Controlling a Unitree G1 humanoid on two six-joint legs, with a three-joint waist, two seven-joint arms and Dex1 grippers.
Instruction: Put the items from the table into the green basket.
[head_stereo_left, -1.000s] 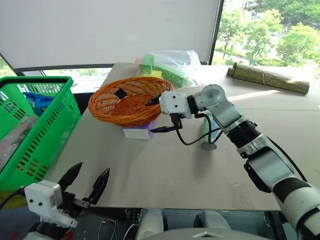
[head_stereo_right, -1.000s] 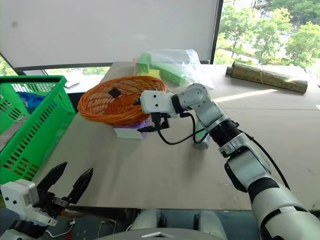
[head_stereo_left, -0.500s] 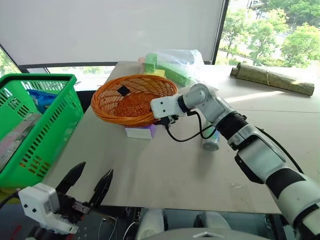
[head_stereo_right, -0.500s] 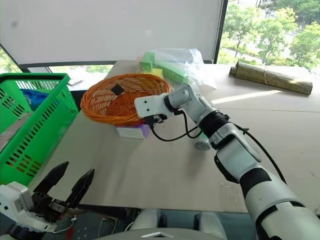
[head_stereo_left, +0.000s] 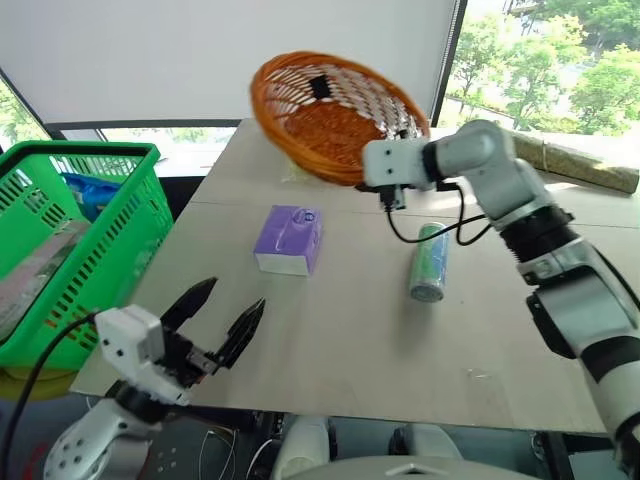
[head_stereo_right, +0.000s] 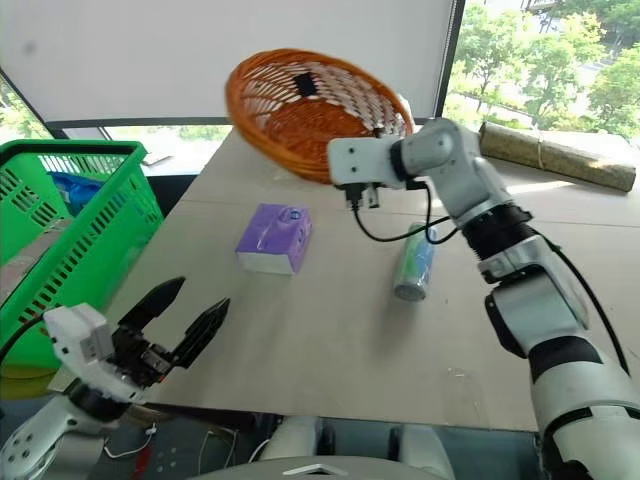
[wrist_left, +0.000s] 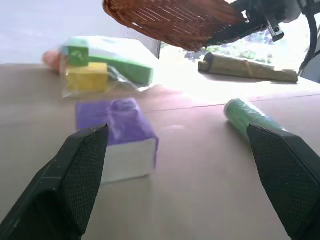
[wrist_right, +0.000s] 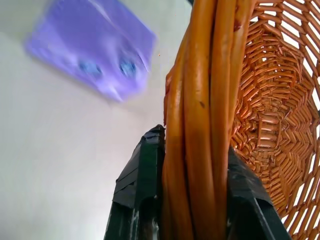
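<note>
The right gripper is clenched on the orange wicker bowl's rim — the bowl is tilted, off the table. The left gripper is spread wide, empty. Packet and can lie apart.

beige table: purple-white packet ahead of left claw, drink can lying below right claw, block bag behind.

- A large pale roller blind covers most of the window behind the table.
- A dark window post runs down its right edge.
- Through the uncovered glass on the right, sunlit green trees stand outside.
- Below the blind, a narrow strip of glass shows bright daylight.
- Sunlight falls in a bright band across the far right of the tabletop.
- The floor under the near table edge lies dark.
</note>
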